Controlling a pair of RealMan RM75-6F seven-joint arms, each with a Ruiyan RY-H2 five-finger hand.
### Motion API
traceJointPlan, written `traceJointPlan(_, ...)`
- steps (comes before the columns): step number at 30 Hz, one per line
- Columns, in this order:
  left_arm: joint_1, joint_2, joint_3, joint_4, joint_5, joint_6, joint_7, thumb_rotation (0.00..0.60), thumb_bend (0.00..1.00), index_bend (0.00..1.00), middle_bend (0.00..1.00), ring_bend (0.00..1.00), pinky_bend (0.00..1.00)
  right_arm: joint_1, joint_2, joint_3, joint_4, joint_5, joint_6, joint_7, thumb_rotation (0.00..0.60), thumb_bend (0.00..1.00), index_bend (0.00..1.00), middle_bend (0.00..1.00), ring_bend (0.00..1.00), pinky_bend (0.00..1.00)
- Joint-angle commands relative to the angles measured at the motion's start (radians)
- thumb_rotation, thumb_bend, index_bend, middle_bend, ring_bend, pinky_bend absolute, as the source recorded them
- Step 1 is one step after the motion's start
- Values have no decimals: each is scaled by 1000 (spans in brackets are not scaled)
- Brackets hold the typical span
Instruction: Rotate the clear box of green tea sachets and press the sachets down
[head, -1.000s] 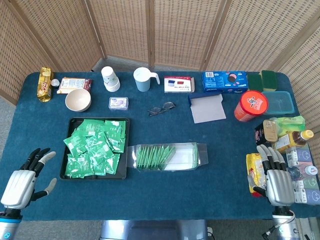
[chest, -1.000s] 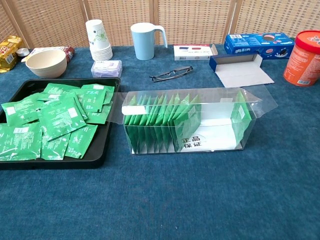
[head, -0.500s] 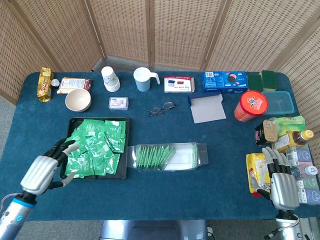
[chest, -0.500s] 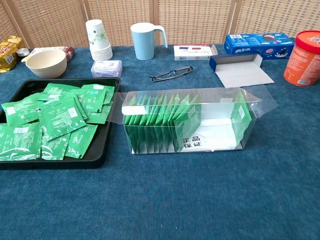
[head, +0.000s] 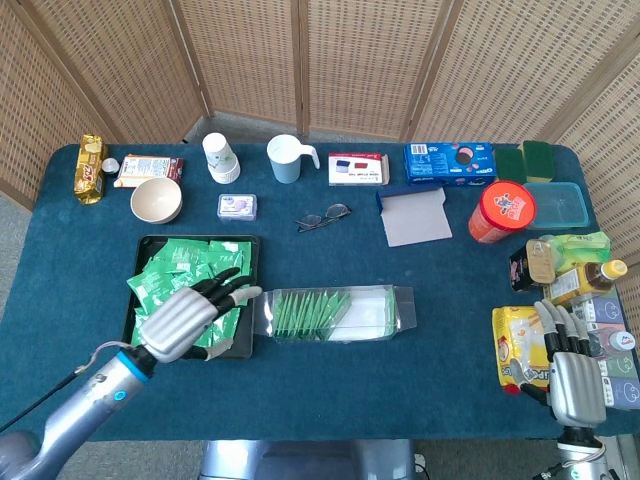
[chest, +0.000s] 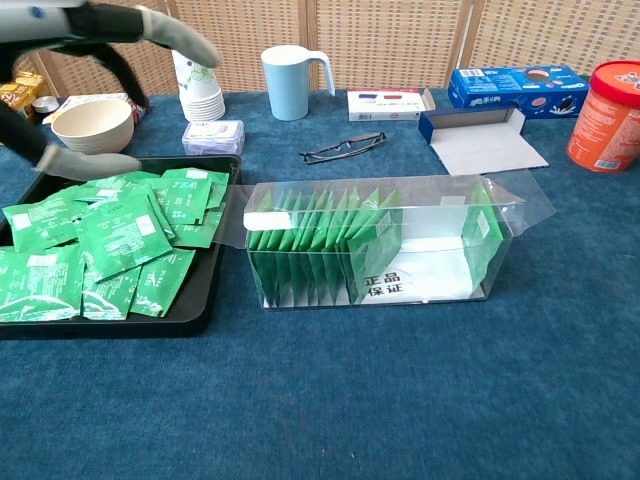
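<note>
Showing, in the head view only, the whole left hand (head: 190, 318) hovering with fingers spread and holding nothing over the black tray (head: 142, 246) of loose sachets (head: 185, 265), fingertips (head: 243, 293) reaching toward three o'clock, just short of the clear box (head: 375, 312); catching only dark blurred fingers (chest: 150, 25) of it at the upper left in the chest view. Resting the right hand (head: 572, 372) at the bench (head: 300, 390) edge at about four o'clock, fingers extended and slightly apart, holding nothing, seen from the head camera alone. Sitting mid-bench, the clear box holding upright green tea sachets (chest: 320, 250) packed toward its nine o'clock end. Revealing, from the chest camera only, printed Chinese characters (chest: 383, 285) on the box front and "TEA" on a loose sachet (chest: 186, 184).
</note>
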Motion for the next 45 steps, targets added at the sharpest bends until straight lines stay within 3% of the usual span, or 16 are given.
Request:
traceJointPlan(1, -90, -109, -50, -5, -152, -63, 187, 600, 297, 116, 93, 17, 243, 0, 0, 2, 5, 1, 0, 7, 600, 341, 0, 6, 0, 58)
traceJointPlan(7, -198, -254, -63, 11, -385, -53, 480, 588, 222, 141, 50, 0, 240, 2, 3, 6, 14, 2, -6, 24, 600, 341, 0, 6, 0, 57)
traceJointPlan(12, -268, -330, -58, -5, -553, -13, 624, 529, 158, 146, 37, 0, 238, 0, 3, 8, 26, 10, -10, 41, 600, 341, 0, 6, 0, 57)
traceJointPlan(19, -352, -430, -44, -13, -714, 116, 803, 522, 157, 152, 35, 0, 238, 3, 4, 12, 43, 14, -20, 66, 600, 341, 0, 6, 0, 57)
traceJointPlan(27, -423, -551, -60, 27, -826, 238, 899, 522, 157, 165, 34, 0, 238, -4, 14, 14, 57, 21, -16, 97, 600, 341, 0, 6, 0, 57)
traceJointPlan(35, -478, -606, -89, 86, -916, 268, 922, 520, 157, 166, 25, 0, 237, -20, 17, 10, 81, 43, -18, 130, 600, 341, 0, 4, 0, 57)
traceJointPlan(45, -523, -636, -123, 168, -944, 262, 891, 520, 158, 167, 25, 0, 238, -26, 20, 12, 85, 48, -18, 139, 600, 341, 0, 5, 0, 57)
